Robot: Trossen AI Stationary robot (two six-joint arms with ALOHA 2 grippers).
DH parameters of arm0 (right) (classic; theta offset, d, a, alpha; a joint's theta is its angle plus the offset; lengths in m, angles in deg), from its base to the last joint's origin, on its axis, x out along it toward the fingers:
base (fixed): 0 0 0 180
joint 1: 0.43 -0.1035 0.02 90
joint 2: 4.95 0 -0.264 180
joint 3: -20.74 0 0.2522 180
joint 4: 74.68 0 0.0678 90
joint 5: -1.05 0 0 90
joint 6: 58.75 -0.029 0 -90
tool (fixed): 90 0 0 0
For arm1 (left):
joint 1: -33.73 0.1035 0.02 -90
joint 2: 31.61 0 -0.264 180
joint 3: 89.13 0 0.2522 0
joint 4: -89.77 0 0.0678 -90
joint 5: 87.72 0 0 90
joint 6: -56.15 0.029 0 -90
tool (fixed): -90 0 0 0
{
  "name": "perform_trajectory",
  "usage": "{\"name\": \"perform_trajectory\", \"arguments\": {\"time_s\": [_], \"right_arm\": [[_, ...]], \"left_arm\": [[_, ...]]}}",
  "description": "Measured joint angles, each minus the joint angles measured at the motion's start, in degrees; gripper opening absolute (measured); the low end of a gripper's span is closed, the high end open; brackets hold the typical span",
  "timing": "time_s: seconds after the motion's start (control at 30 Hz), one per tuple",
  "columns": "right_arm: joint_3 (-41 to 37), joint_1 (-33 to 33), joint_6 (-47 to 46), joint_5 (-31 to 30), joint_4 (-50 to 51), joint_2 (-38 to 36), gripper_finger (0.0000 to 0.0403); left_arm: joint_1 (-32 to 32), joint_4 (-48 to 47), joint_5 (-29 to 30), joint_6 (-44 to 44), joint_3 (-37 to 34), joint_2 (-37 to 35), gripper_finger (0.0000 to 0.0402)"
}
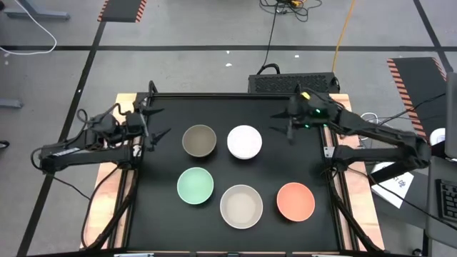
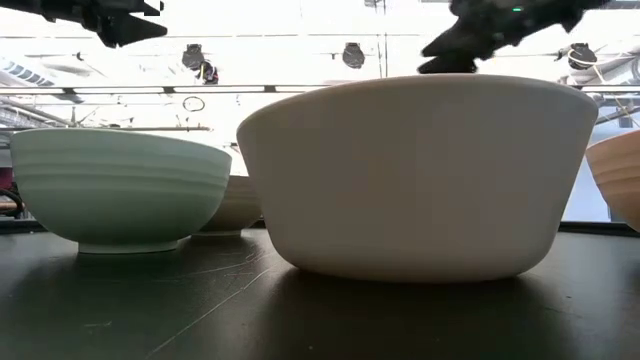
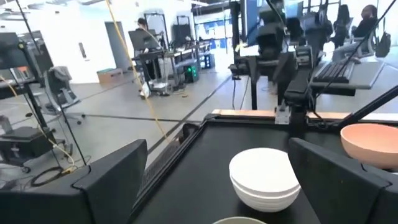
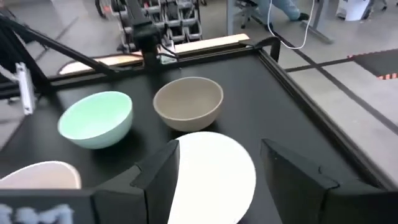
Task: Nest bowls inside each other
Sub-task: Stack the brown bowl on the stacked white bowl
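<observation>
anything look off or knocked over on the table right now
Nothing stands out. All the bowls sit upright on the table: grey-brown bowl, mint bowl, cream bowl, salmon bowl. The white bowl is really two, neatly nested. No spills or visible damage.

Two dark fingers (image 3: 118, 177) of the left gripper (image 3: 217, 186) stand spread apart. Between and beyond them, two stacked white bowls (image 3: 263, 178) sit on the black desk (image 3: 199, 168). A salmon-orange bowl (image 3: 372, 142) sits past the other finger.
</observation>
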Motion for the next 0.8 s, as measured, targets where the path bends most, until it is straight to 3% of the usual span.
{"name": "perform_trajectory", "arguments": {"time_s": [0.3, 0.8], "right_arm": [[-11.90, -2.72, -4.89, 0.28, -0.55, -19.32, 0.0212], [-26.34, -6.00, -9.57, 0.28, -0.57, -38.73, 0.0212]], "left_arm": [[0.00, -0.22, -0.45, -0.02, 0.00, -0.32, 0.0392], [0.00, -1.20, 0.94, -0.63, 0.00, -0.32, 0.0392]]}}
